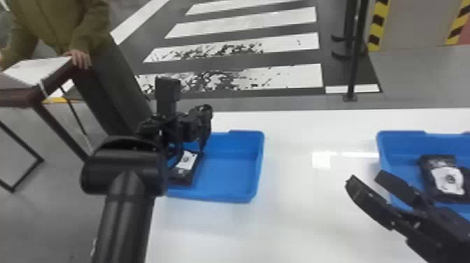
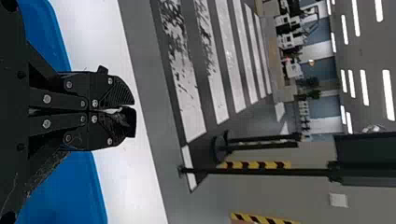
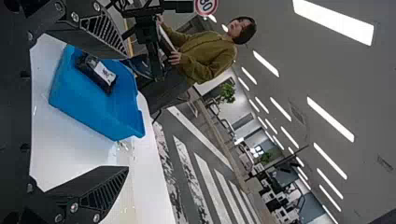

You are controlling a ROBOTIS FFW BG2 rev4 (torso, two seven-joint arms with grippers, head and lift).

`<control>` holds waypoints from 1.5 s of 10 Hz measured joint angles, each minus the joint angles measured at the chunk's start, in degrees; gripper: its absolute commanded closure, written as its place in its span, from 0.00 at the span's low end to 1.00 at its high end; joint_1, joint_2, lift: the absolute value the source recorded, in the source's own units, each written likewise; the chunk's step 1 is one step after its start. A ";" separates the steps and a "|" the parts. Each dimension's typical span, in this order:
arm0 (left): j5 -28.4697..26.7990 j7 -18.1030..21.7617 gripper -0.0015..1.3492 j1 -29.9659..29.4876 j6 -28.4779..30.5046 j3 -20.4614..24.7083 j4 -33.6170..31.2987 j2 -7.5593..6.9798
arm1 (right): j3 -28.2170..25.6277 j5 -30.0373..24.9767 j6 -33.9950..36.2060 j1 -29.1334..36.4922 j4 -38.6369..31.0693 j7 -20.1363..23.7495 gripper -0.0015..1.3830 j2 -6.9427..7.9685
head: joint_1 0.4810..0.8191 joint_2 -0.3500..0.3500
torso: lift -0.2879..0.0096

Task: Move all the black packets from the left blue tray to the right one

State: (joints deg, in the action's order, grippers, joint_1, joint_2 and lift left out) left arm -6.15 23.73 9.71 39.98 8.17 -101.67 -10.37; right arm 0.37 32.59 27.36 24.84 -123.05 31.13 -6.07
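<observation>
One pkt to go, as far as we see: black pkt [image 1: 186, 163] lying in the left blue tray [image 1: 227, 175], left of centre in head view.
Pkts across: at least 1; we see a labelled pkt [image 1: 447, 180] in the right blue tray [image 1: 402, 141], right side of frame. Dark shape [image 1: 466, 173] next to it at the right edge is prob. a 2nd, can't confirm.
Progress, our est.: past halfway if that's a 2nd pkt; else approx. half.
Left gripper [image 2: 134, 107]: closed, tips together, no pkt in it; over the left blue tray. We'd need it opened before a grasp.
Right gripper [image 3: 126, 112]: open wide, nothing in it; lower right in head view, by the right blue tray's near left corner.
Head view vs. wrists: head view gives us both trays and the pkt count, but the left arm [image 1: 124, 168] hides part of the left blue tray, incl. one end of its pkt. Left wrist view settles the closed tips, too dark for us in head view. Right wrist view gives us that pkt's label and more of its length, w/ no fingers round it.
</observation>
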 measured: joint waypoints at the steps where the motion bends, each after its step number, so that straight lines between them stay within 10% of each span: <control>1: 6.08 -0.04 0.89 -2.36 -3.56 -0.27 -1.79 0.82 | 1.09 -0.85 0.17 -1.01 -0.24 0.31 0.13 -0.47 | 0.63 0.84 | 0.50; 6: 33.31 -1.96 0.89 -10.73 -24.77 -7.79 -2.60 3.40 | 4.52 -5.04 1.11 -3.94 -1.35 0.40 0.13 -1.19 | 0.63 0.69 | 0.50; 11: 51.67 -2.12 0.89 -12.39 -32.00 -17.44 -2.61 2.83 | 7.20 -9.90 2.99 -7.59 -1.87 0.31 0.13 -1.66 | 0.63 0.59 | 0.50; 15: 56.20 -2.22 0.89 -12.39 -30.53 -22.61 -3.77 2.33 | 7.28 -12.91 2.64 -11.31 1.01 -0.68 0.13 -1.66 | 0.63 0.50 | 0.50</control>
State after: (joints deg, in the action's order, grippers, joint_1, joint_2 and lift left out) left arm 50.05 21.51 -2.68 9.45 -14.44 -105.44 -8.04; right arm 7.65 19.68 30.00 13.54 -122.04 30.45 -7.74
